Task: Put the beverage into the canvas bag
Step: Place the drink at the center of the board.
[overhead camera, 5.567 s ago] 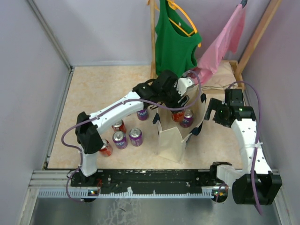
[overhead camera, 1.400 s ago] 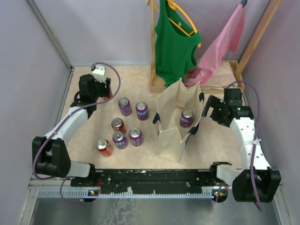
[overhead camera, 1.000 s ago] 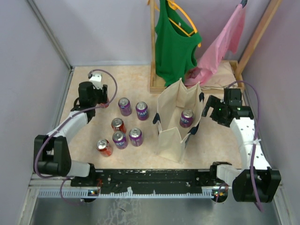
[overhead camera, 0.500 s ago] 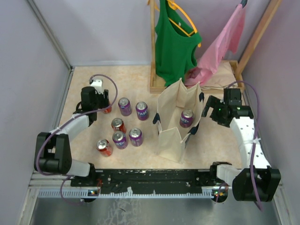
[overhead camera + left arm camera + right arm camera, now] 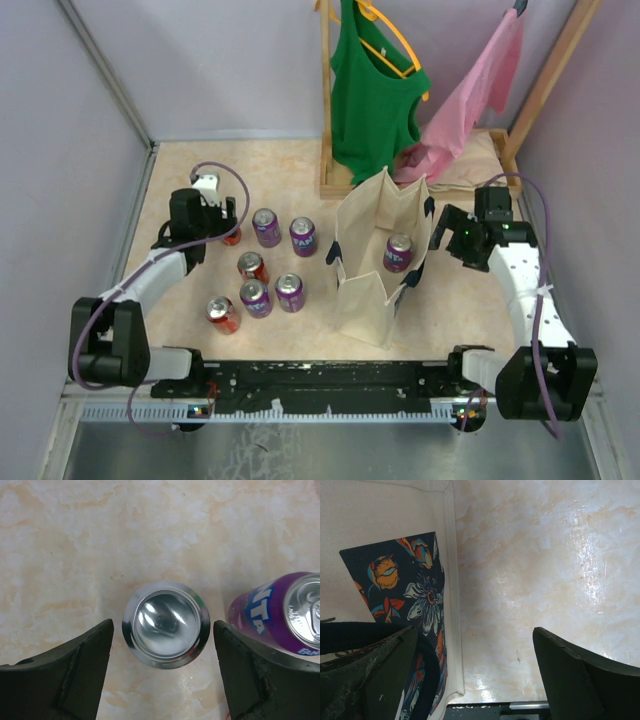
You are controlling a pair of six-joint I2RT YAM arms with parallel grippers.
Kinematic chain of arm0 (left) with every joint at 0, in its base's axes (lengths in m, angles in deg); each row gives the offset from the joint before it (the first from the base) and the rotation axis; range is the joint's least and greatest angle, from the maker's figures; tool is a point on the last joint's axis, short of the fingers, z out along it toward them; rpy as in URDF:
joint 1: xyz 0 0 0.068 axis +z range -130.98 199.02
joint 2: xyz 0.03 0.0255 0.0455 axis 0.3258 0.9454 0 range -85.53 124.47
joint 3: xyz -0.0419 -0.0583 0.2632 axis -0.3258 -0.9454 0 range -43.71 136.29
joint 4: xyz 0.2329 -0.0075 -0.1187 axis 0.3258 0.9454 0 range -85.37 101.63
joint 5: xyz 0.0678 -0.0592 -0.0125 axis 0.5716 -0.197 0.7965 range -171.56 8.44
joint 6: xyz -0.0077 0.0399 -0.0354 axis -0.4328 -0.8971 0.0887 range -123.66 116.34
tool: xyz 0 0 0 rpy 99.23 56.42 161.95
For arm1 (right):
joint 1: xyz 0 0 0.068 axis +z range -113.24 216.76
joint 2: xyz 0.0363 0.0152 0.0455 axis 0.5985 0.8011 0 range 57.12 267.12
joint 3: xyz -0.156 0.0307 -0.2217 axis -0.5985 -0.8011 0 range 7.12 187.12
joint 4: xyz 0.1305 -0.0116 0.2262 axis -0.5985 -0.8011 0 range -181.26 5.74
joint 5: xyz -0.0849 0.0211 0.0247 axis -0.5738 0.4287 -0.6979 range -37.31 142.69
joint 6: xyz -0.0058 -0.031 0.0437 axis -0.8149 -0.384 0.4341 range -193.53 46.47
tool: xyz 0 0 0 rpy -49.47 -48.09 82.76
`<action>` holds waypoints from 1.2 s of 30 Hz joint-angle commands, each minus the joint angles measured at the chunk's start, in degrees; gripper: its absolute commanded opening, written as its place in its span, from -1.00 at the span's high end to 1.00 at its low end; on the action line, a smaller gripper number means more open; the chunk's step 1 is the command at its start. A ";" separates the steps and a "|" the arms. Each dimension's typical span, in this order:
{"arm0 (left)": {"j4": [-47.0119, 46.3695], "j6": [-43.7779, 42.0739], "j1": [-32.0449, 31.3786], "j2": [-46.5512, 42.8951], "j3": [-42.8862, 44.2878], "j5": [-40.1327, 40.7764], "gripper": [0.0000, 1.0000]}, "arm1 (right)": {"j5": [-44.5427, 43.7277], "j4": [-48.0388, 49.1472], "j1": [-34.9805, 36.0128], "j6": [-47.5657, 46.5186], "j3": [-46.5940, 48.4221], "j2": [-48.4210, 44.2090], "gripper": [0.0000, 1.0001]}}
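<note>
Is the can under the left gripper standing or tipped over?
Standing: the left wrist view looks down on the can, its round silver end up, between the open left gripper.

Plain lilac walls (image 5: 230, 70) around a beige marbled bench (image 5: 200, 170); at the back, wooden rack (image 5: 325, 120) carrying green tank top (image 5: 372, 95) and pink garment (image 5: 470, 90); light even.

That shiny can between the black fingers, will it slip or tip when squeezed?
The can stands upright between the fingers, so it probably lifts straight. Its smooth round metal may slip under a light squeeze. Knocked over, it would likely roll.
</note>
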 commanded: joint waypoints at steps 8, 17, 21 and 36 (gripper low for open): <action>5.17 0.68 0.39 -4.93 3.17 -4.01 -0.94 | 0.32 2.49 -0.55 0.46 2.79 1.43 -0.98; 7.32 1.10 0.35 -7.02 8.61 -3.48 -0.92 | -3.16 2.02 -0.55 0.00 6.10 3.38 -0.98; 7.67 1.01 0.35 -7.64 12.01 -4.66 -0.88 | -5.81 1.13 -0.76 -0.35 7.88 4.20 -0.98; 25.01 -5.02 -6.86 11.52 37.28 -27.59 -0.86 | -8.16 -1.46 -8.06 -3.24 15.28 2.95 -0.98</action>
